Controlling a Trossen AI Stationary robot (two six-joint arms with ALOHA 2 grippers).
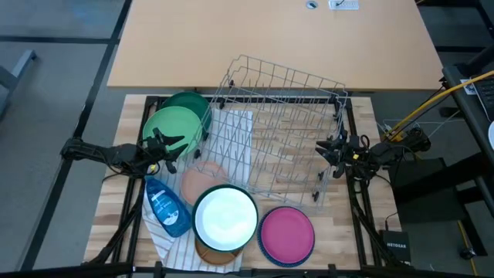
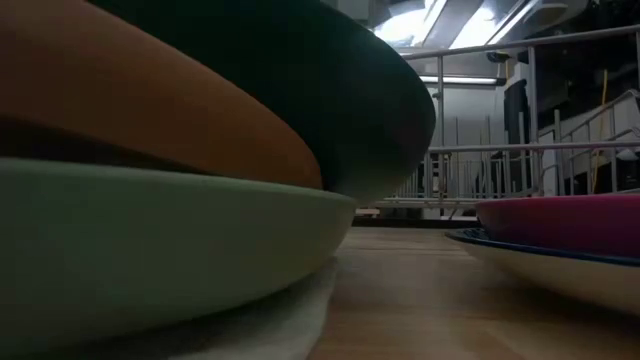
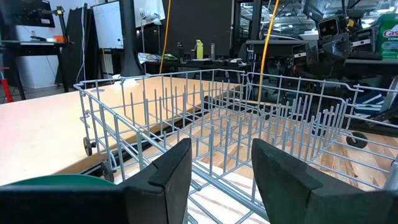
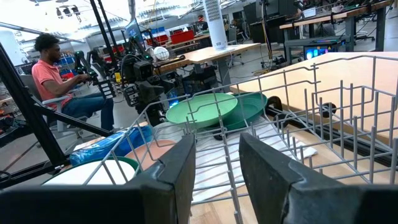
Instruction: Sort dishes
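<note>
The tabletop (image 1: 116,202) is made of light wood strips. A grey wire rack (image 1: 282,131) stands on it, between the left tool (image 1: 160,147) and the right tool (image 1: 333,149). A striped cloth (image 1: 231,143) lies flat under the rack's edge, just beside the left tool. A blue bottle (image 1: 166,206) lies on its side near the left tool. A white plate (image 1: 225,217) sits on top of a small pile. A pink plate (image 1: 287,234) sits on another dish, closer to the right tool.
</note>
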